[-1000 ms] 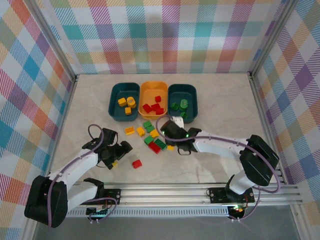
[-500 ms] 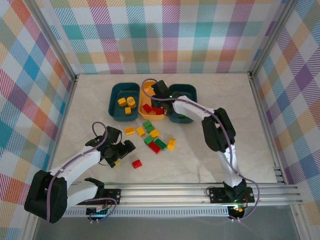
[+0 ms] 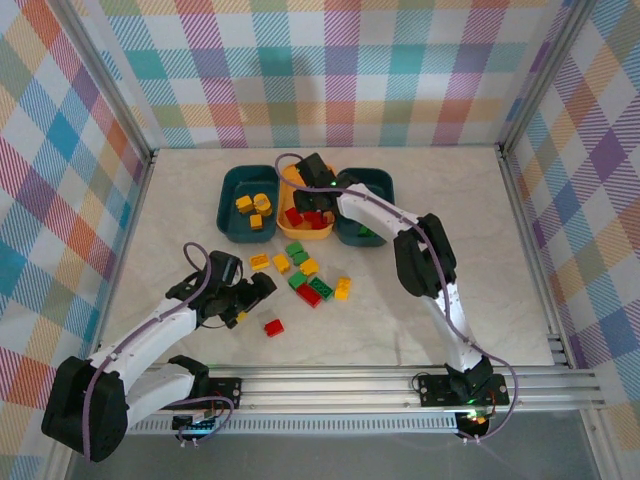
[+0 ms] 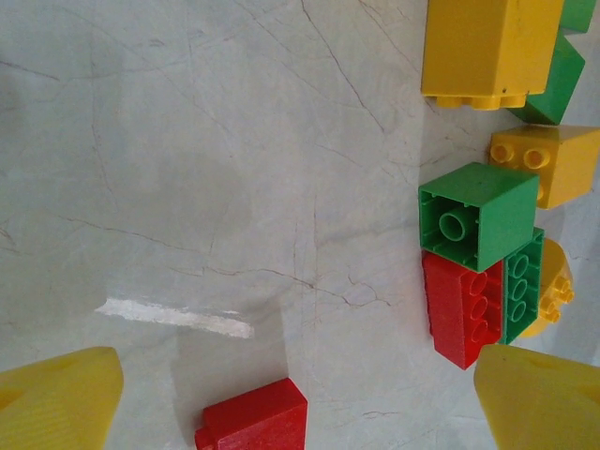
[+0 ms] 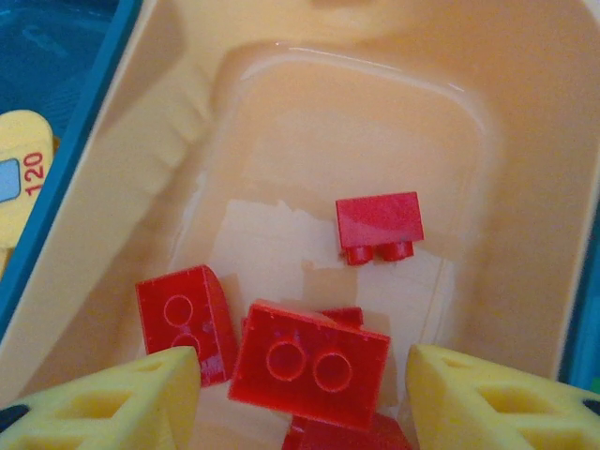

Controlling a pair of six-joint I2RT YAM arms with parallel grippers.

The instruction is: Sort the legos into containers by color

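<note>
My right gripper [image 3: 309,188] hangs open over the orange-yellow container [image 3: 292,182]. In the right wrist view a red lego [image 5: 309,361] lies loose between the spread fingertips [image 5: 112,398], with other red legos [image 5: 379,225] on the bin floor [image 5: 328,131]. The left teal container [image 3: 228,205] holds yellow legos [image 3: 256,208]. The right teal container [image 3: 385,195] is partly hidden by the arm. My left gripper [image 3: 252,300] is open low over the table, and a lone red lego [image 4: 253,417] lies between its fingertips [image 4: 56,398], untouched. Mixed loose legos [image 3: 310,280] lie mid-table.
In the left wrist view a green lego [image 4: 478,211], a red one [image 4: 459,305] and yellow ones [image 4: 487,47] cluster at the right. Metal rails [image 3: 400,385] run along the near edge. Checkered walls [image 3: 60,200] close in the sides and back.
My right arm swung from the loose pile up to the orange-yellow container and its jaws widened, letting go of a red lego. The left gripper crept right toward the lone red lego.
</note>
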